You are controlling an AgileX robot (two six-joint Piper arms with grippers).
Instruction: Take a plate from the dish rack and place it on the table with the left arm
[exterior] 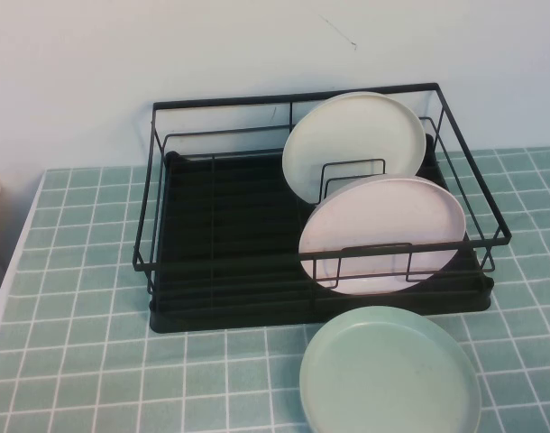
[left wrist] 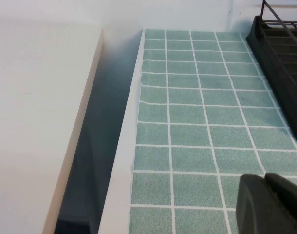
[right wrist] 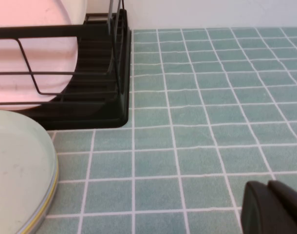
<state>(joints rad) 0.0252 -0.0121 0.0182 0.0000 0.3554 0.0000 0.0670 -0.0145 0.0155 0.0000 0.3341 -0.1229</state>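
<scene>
High view, pale pink plate [exterior: 383, 230] tilted in dish rack [exterior: 221, 244], neither tool's tips seen, prob. undeterminable.

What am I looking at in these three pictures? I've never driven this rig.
It is a two-armed robot at a tiled table. The high view looks down from the robot's side; neither arm shows in it. The other two come from cameras on each wrist. The left tool is the dark shape at the edge of the left wrist view, above bare tiles left of the rack. The right tool hangs above tiles right of the rack. Neither holds anything. The rack holds a white plate and a pink plate, both leaning. A green plate lies flat before it.
</scene>
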